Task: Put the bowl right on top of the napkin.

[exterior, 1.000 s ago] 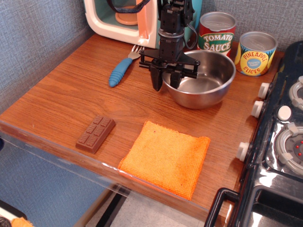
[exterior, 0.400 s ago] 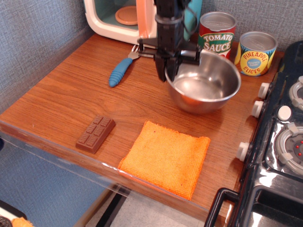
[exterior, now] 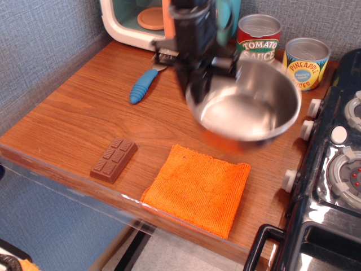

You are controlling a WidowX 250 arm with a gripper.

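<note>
The shiny steel bowl (exterior: 245, 104) hangs in the air, tilted toward the camera, above the wooden counter. My gripper (exterior: 198, 89) is shut on the bowl's left rim and carries it. The orange napkin (exterior: 197, 188) lies flat near the counter's front edge, below and slightly left of the bowl. The bowl does not touch the napkin. The picture is motion-blurred around the bowl and gripper.
A brown chocolate bar (exterior: 114, 159) lies left of the napkin. A blue-handled fork (exterior: 144, 83) lies at the back left by a toy microwave (exterior: 141, 22). Tomato sauce can (exterior: 258, 36) and pineapple can (exterior: 305, 62) stand behind. A black stove (exterior: 333, 169) is on the right.
My gripper closed on the bowl's left rim and lifted it off the counter. The bowl has risen and moved forward toward the napkin, tilting.
</note>
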